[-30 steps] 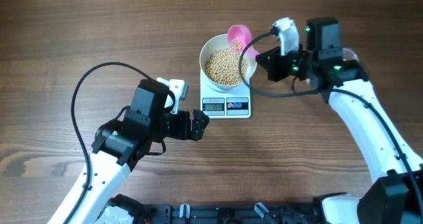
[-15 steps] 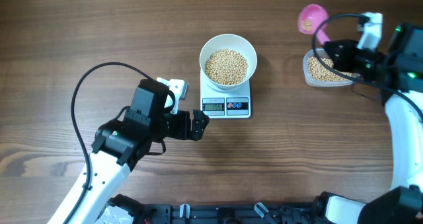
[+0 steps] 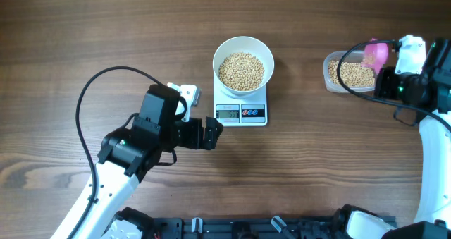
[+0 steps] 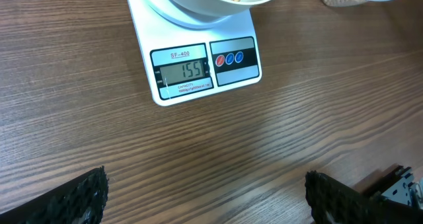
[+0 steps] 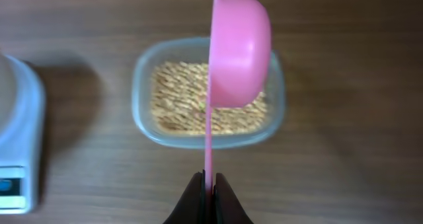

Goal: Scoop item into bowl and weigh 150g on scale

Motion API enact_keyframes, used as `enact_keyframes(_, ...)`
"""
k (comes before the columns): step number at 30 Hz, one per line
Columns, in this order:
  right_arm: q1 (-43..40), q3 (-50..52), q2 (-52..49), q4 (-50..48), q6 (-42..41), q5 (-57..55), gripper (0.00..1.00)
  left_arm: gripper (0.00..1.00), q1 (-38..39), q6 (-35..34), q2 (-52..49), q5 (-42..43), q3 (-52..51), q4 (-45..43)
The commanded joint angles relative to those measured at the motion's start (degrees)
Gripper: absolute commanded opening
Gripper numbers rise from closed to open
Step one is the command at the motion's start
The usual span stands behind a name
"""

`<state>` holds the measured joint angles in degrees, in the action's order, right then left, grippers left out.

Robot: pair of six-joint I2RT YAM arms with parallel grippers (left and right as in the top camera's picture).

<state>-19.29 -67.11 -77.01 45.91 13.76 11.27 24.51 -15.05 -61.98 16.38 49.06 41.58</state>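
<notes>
left wrist shows the small white square digital scale (image 4: 195, 40) slightly over target, so the right jaws, clamped on the pink plastic scoop (image 5: 239, 52), should skim off only a few round tan beans (image 3: 241, 70); left jaws spread wide.

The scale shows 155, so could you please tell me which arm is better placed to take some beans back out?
Probably right. Its jaws are shut on the pink scoop above the tub; the left arm's jaws stand open and empty near the scale.

White-shelled left arm (image 3: 106, 186) and right arm (image 3: 431, 154) with black joint housings, thin looping black cables (image 3: 118, 69), coarse black pincer fingers (image 4: 76, 197)
</notes>
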Motion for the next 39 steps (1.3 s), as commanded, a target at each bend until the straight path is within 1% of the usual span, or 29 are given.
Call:
enact_keyframes(1,0.02,-0.46,0.52,0.0,4.55,-8.35,0.04,1.0,-0.37,1.18,-0.13,0.52,0.57,-0.17)
enact_keyframes(5,2.43,-0.02,-0.96,0.37,7.54,-12.61,0.04,1.0,-0.37,1.18,-0.13,0.52,0.57,-0.17)
enact_keyframes(10,8.5,0.11,-2.56,-1.68,7.74,-21.05,0.04,1.0,-0.37,1.18,-0.13,0.52,0.57,-0.17)
enact_keyframes(14,11.1,0.11,-3.19,-2.05,8.76,-27.63,0.04,1.0,-0.37,1.18,-0.13,0.52,0.57,-0.17)
enact_keyframes(20,11.41,0.11,-3.41,-1.66,8.17,-27.12,0.04,1.0,-0.37,1.18,-0.13,0.52,0.57,-0.17)
enact_keyframes(22,11.45,0.07,-3.34,-1.73,5.4,-23.91,0.04,1.0,-0.37,1.18,-0.13,0.52,0.57,-0.17)
enact_keyframes(25,11.45,0.04,-3.34,-3.89,0.22,-10.47,0.04,1.0,-0.37,1.18,-0.13,0.52,0.57,-0.17)
enact_keyframes(28,11.45,-0.92,-3.21,-9.4,-4.09,3.3,0.04,1.0,-0.37,1.18,-0.13,0.52,0.57,-0.17)
enact_keyframes(30,11.45,-1.16,-2.82,-15.02,-6.67,13.92,0.04,1.0,-0.37,1.18,-0.13,0.52,0.57,-0.17)
enact_keyframes(32,11.74,-1.14,-2.99,-21.68,-11.3,26.97,0.04,1.0,-0.37,1.18,-0.13,0.52,0.57,-0.17)
enact_keyframes(33,12.2,-1.14,-3.15,-23.23,-11.76,30.34,0.04,1.0,-0.37,1.18,-0.13,0.52,0.57,-0.17)
enact_keyframes(35,14.1,-1.11,-3.26,-23.37,-11.58,30.75,0.04,1.0,-0.37,1.18,-0.13,0.52,0.57,-0.17)
enact_keyframes(39,20.81,-1.03,-3.3,-17.92,-4.5,24.24,0.04,1.0,-0.37,1.18,-0.13,0.52,0.57,-0.17)
